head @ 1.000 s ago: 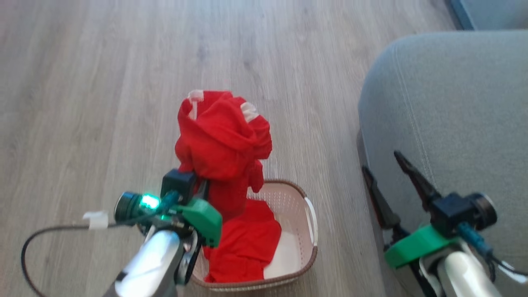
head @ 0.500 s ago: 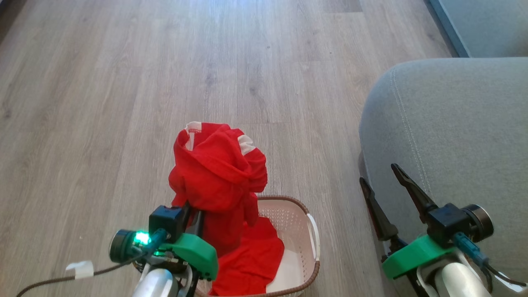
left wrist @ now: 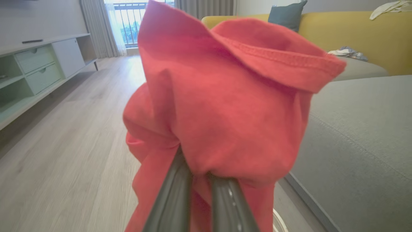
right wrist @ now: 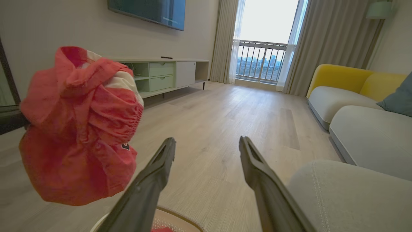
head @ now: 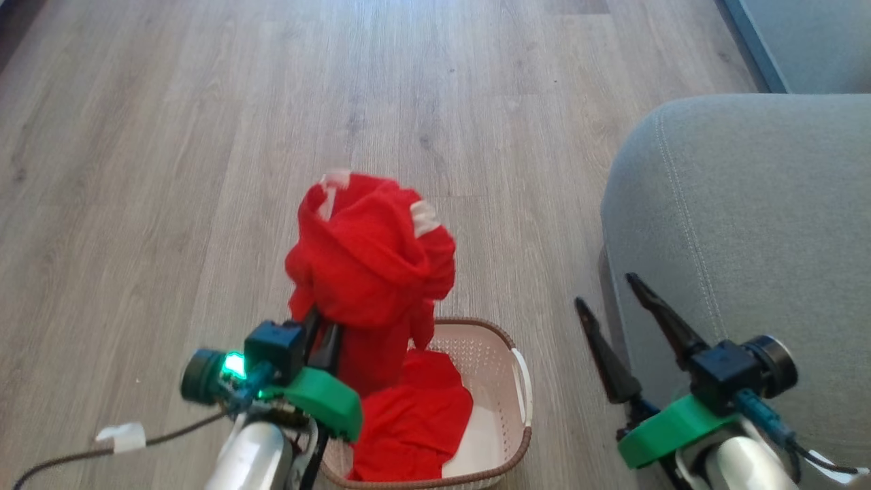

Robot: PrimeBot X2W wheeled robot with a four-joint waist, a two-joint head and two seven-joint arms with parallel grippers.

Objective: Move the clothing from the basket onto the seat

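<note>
While left claw clenches one red garment lifted above the basket, its hem maybe touching the second garment lying inside, right claw hangs released, empty, beside the grey seat.

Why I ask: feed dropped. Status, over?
Left gripper shut on red garment, above basket. Right gripper open, between it and seat. Second garment in basket.

Daylight floods in from the balcony window, blown out white at upper centre. Pale sheen on the floor up top. The red garment smears slightly; wrist-view edges bow.
</note>
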